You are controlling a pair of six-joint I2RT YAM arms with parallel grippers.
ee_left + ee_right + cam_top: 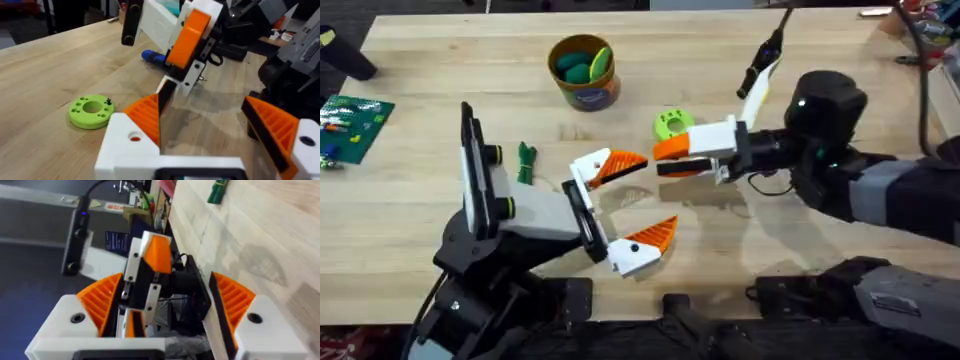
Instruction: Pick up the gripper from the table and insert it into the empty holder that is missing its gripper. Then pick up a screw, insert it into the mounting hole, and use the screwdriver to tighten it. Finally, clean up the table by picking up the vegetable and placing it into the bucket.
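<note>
Wooden table (440,250): left gripper (625,210) gapes wide, holding nothing; bucket (585,72) well beyond; right gripper (670,160) open, empty

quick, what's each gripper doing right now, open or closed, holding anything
Left gripper: open, white fingers with orange ribbed pads spread wide, holding nothing.
Right gripper: open, holding nothing.

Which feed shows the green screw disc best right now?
The left wrist view: the green disc lies flat on the table, unobstructed, with its centre hole and a small dark screw on top visible. Overhead, the disc appears small, beside the right gripper. I cannot make it out in the right wrist view.
</note>
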